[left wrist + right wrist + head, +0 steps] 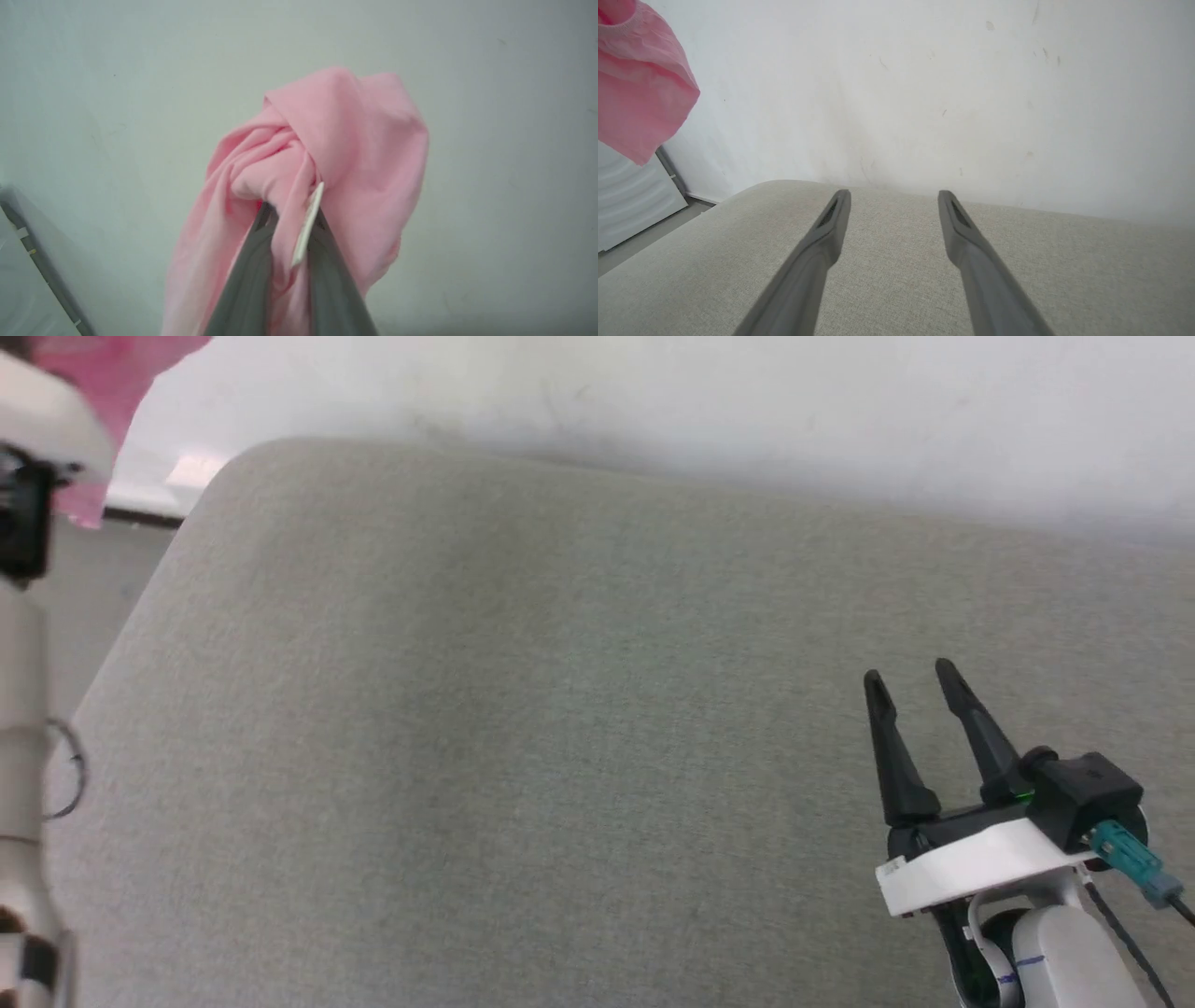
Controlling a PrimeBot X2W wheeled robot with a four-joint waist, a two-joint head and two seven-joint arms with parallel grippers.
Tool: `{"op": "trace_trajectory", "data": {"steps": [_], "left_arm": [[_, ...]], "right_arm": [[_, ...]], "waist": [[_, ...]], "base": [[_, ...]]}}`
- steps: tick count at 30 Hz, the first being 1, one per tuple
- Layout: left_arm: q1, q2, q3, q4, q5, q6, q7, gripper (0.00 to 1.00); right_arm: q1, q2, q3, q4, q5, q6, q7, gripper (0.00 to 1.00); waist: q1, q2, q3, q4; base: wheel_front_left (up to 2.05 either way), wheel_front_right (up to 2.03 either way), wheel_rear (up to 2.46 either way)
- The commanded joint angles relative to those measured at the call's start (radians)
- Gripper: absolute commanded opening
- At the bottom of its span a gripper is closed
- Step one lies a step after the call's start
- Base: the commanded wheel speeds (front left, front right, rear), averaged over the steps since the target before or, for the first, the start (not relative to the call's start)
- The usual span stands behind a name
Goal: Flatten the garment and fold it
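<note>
The left hand (290,214) has its two dark fingers drawn close together, pinching a bunch of the pink shorts (355,140) between them. In the left wrist view the cloth is gathered into a twisted knot at the fingertips and hangs in loose folds around and past both fingers, with a plain white wall (747,401) behind it. A small white label (306,228) stands on edge in the fold of cloth between the two fingers. The shorts are up in the air, touching no surface. In the head view they show as a pink patch at the top left corner, behind the pale left forearm (23,709), out past the left far corner of the grey fabric-covered counter (523,709). In the right wrist view a hem of the shorts hangs at the upper left, above a white ribbed panel (630,205) that stands on the floor beside the counter. The right hand (908,674) is at the lower right of the head view, over the counter, well apart from the shorts. Its fingers are spread wide, hold nothing, and point toward the wall.
</note>
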Motion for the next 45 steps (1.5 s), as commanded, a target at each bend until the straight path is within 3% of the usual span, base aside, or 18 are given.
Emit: {"op": "trace_trajectory", "data": {"steps": [1, 8, 11, 19, 26, 30, 33, 34, 35, 36, 45], "left_arm": [[-0.007, -0.039, -0.025, -0.034, 0.005, -0.002, -0.014, 0.0], [0.057, -0.156, -0.097, -0.162, -0.033, -0.005, -0.009, 0.0], [0.115, -0.232, -0.126, -0.232, -0.095, -0.007, 0.005, 0.0], [0.342, -0.38, -0.217, -0.371, -0.198, 0.003, 0.06, 0.0], [0.677, -0.424, -0.303, -0.364, -0.278, 0.027, 0.042, 0.0], [0.799, -0.422, -0.348, -0.324, -0.246, 0.054, 0.014, 0.0], [0.85, -0.425, -0.397, -0.328, -0.226, 0.042, -0.006, 0.0], [0.86, -0.426, -0.407, -0.332, -0.221, 0.041, -0.012, 0.08], [0.866, -0.427, -0.41, -0.337, -0.219, 0.043, -0.019, 0.49], [0.869, -0.428, -0.415, -0.342, -0.21, 0.046, -0.024, 1.0], [0.865, -0.426, -0.344, -0.561, -0.157, 0.055, -0.037, 1.0]], "right_arm": [[0.017, 0.001, -0.006, -0.011, 0.001, -0.001, 0.004, 1.0], [0.048, 0.001, -0.019, -0.053, 0.003, -0.001, 0.022, 1.0], [0.069, 0.001, -0.031, -0.07, 0.005, -0.001, 0.034, 1.0], [0.108, 0.001, -0.052, -0.11, 0.003, -0.001, 0.057, 1.0], [0.131, 0.001, -0.051, -0.12, 0.022, -0.001, 0.062, 1.0], [0.136, 0.001, -0.046, -0.116, 0.026, -0.001, 0.059, 1.0], [0.14, 0.001, -0.048, -0.113, 0.025, -0.001, 0.057, 1.0], [0.14, 0.001, -0.047, -0.112, 0.024, -0.001, 0.057, 1.0], [0.139, 0.001, -0.045, -0.111, 0.025, -0.001, 0.056, 1.0], [0.14, 0.001, -0.046, -0.11, 0.025, -0.001, 0.055, 1.0], [0.157, 0.001, -0.05, -0.12, 0.015, -0.001, 0.064, 1.0]], "waist": [[0.0004, 0.0, -0.042, -0.058], [0.0004, 0.0, -0.067, -0.159], [0.0004, 0.0, -0.073, -0.208], [0.0004, 0.0, -0.068, -0.325], [0.0004, 0.0, -0.061, -0.365], [0.0004, 0.0, -0.067, -0.357], [0.0004, 0.0, -0.07, -0.337], [0.0004, 0.0, -0.07, -0.331], [0.0004, 0.0, -0.073, -0.325], [0.0004, 0.0, -0.077, -0.317], [0.0004, 0.0, -0.098, -0.255]], "base": [[0.0, 0.0, 0.0], [0.0, 0.0, 0.0], [0.0, 0.0, 0.0], [0.0, 0.0, 0.0], [0.0, 0.0, 0.0], [0.0, 0.0, 0.0], [0.0, 0.0, 0.0], [0.0, 0.0, 0.0], [0.0, 0.0, 0.0], [0.0, 0.0, 0.0], [0.0, 0.0, 0.0]]}}
